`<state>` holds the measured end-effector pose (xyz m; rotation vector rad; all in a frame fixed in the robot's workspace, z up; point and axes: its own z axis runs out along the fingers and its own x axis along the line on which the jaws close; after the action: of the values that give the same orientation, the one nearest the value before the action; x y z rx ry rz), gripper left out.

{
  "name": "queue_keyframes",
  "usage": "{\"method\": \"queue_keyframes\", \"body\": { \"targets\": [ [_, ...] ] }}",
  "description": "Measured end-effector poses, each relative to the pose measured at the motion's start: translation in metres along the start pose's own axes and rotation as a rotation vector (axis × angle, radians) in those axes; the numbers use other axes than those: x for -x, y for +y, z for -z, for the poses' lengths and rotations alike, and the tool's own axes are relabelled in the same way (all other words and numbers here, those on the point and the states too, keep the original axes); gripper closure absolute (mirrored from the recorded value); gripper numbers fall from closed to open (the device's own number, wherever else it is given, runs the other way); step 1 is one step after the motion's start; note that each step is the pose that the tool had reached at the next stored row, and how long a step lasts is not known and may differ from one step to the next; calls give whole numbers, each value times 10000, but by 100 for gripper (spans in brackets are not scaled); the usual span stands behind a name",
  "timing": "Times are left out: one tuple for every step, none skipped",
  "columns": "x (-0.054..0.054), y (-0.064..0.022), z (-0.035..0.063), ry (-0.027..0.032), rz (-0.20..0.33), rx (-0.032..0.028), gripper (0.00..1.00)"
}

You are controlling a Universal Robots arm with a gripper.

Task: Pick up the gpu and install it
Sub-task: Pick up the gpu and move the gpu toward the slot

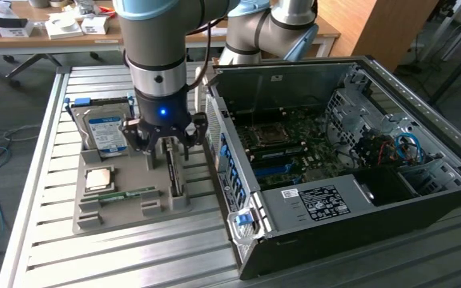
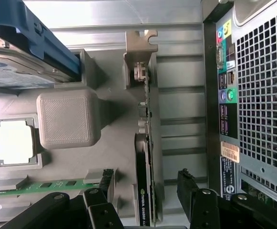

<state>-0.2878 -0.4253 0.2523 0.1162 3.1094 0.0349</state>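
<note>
The gpu (image 1: 173, 175) stands on edge in a slot of the grey holder tray (image 1: 126, 217), beside the open computer case (image 1: 335, 156). From the wrist view it is a thin dark card (image 2: 143, 162) seen edge-on, with its pale metal bracket (image 2: 139, 50) at the far end. My gripper (image 1: 165, 143) hangs directly over the card and is open. Its black fingers (image 2: 99, 202) straddle the card's near end, one on each side, with a gap between each finger and the card. Nothing is held.
The same tray holds a silver hard drive with a blue-white label (image 1: 106, 133), a square processor (image 1: 101, 178) and a narrow green memory stick (image 1: 123, 194). The case's rear panel (image 2: 252, 95) stands close beside the card. The motherboard (image 1: 287, 147) lies exposed inside the case.
</note>
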Motion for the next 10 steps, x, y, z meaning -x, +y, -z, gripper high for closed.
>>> {"method": "queue_keyframes", "body": {
  "targets": [
    [0,0,-12,1,0,-1,35],
    [-1,-1,-25,0,1,0,35],
    [-1,-1,-36,0,1,0,35],
    [-1,-1,-46,0,1,0,35],
    [-2,-1,-57,0,1,0,35],
    [-2,-2,-67,0,0,0,35],
    [-2,-2,-77,0,0,0,35],
    [-3,-2,-86,1,0,-1,35],
    [-3,-2,-96,0,1,0,35],
    [-3,-3,-104,0,1,0,35]
  ]
}}
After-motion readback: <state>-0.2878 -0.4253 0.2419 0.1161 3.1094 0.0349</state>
